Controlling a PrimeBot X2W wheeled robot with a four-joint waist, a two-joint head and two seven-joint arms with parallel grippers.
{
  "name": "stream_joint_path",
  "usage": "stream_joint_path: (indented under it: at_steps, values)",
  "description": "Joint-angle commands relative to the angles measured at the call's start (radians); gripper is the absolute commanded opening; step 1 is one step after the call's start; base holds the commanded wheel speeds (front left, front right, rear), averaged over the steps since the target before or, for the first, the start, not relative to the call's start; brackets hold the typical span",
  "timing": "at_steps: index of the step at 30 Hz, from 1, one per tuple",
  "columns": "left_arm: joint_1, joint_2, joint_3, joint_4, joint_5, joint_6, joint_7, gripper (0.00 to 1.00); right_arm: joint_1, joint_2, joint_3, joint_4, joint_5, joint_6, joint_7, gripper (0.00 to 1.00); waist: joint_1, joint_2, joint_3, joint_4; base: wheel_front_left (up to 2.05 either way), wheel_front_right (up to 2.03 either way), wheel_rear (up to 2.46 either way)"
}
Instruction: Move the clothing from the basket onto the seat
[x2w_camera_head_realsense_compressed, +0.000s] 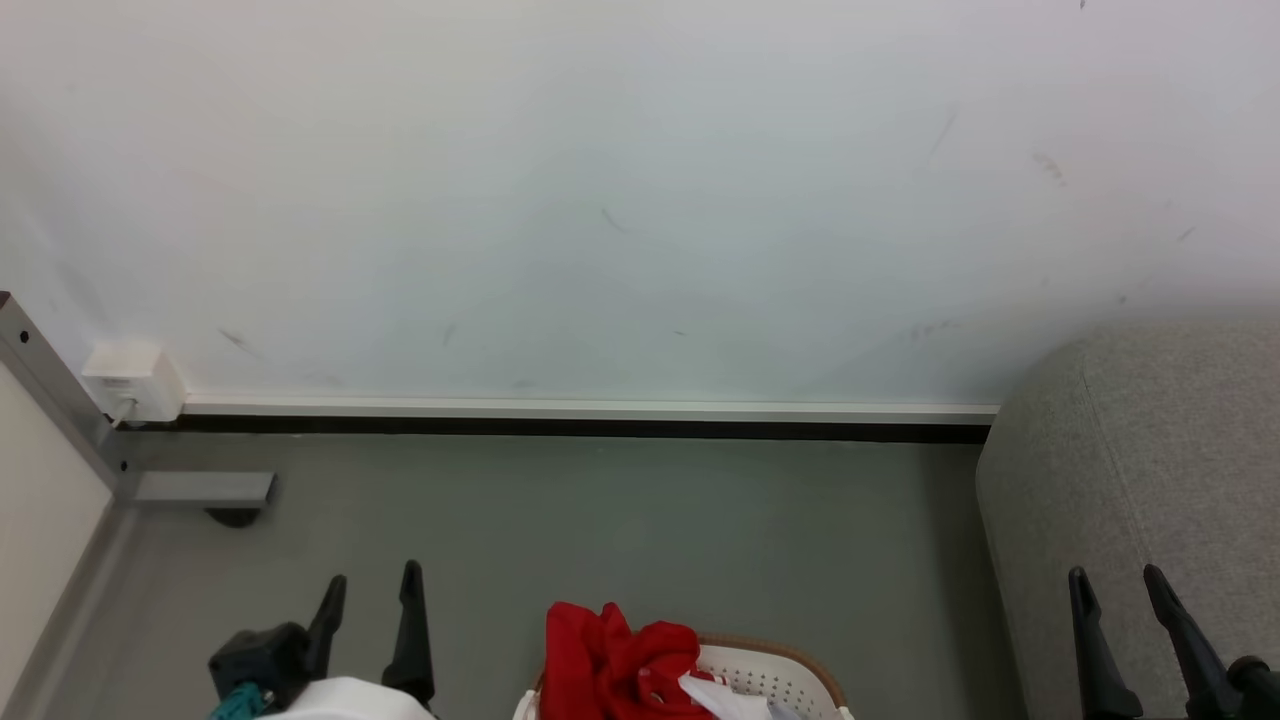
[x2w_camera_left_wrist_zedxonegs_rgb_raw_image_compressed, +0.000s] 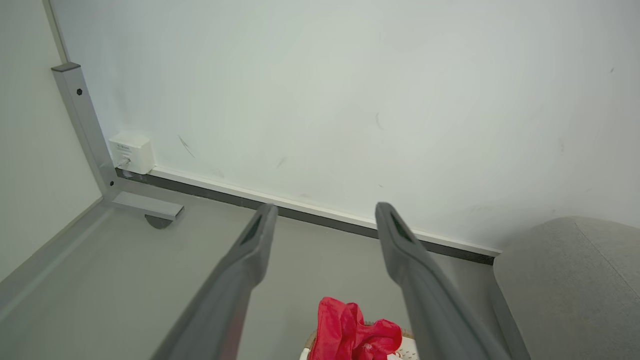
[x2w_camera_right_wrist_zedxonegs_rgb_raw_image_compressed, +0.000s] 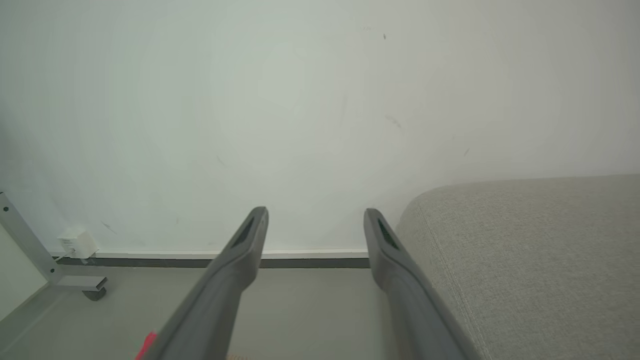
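Hovering empty, spread wide, left pincer (x2w_camera_head_realsense_compressed: 372, 575) and right pincer (x2w_camera_head_realsense_compressed: 1114, 574) flank the basket (x2w_camera_head_realsense_compressed: 790, 672) of red clothing (x2w_camera_head_realsense_compressed: 610, 650); wall-box label (x2w_camera_left_wrist_zedxonegs_rgb_raw_image_compressed: 122, 147) illegible.

One basket (x2w_camera_head_realsense_compressed: 790, 672). One sofa (x2w_camera_head_realsense_compressed: 1130, 470). One red garment (x2w_camera_head_realsense_compressed: 610, 660), one white garment (x2w_camera_head_realsense_compressed: 730, 700). Two: left pincer (x2w_camera_head_realsense_compressed: 372, 575), right pincer (x2w_camera_head_realsense_compressed: 1115, 574).

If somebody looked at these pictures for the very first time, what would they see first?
The bright red clothing jumps out first, heaped in the white basket at the bottom middle of the head view, against the dull grey floor. Next comes the big grey seat at the right edge, with the open right pincer in front of it and the open left pincer at the lower left.
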Motion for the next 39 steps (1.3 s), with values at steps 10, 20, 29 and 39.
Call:
stream_joint_path:
  at_steps: [10,20,29,39]
  values:
    - [-0.012,0.035,-0.028,-0.017,0.122,0.034,-0.033,1.0,0.009,0.022,-0.04,0.013,-0.131,-0.001,-0.014,1.0,0.0,-0.0001,0.004,0.0,0.0,0.0,0.0]
    - [-0.001,0.049,-0.05,-0.009,0.202,0.033,-0.056,1.0,0.019,0.043,-0.069,0.029,-0.213,-0.002,-0.019,1.0,0.0,-0.0001,0.003,0.001,0.0,0.0,0.0]
    - [0.012,0.042,-0.054,0.002,0.255,0.002,-0.075,1.0,0.029,0.058,-0.099,0.029,-0.281,-0.002,-0.026,1.0,0.0,-0.0001,0.001,-0.001,0.0,0.0,0.0]
    - [0.025,0.031,-0.037,0.029,0.332,-0.014,-0.09,1.0,0.035,0.074,-0.12,0.036,-0.352,-0.002,-0.03,1.0,0.0,-0.0001,-0.003,-0.003,0.0,0.0,0.0]
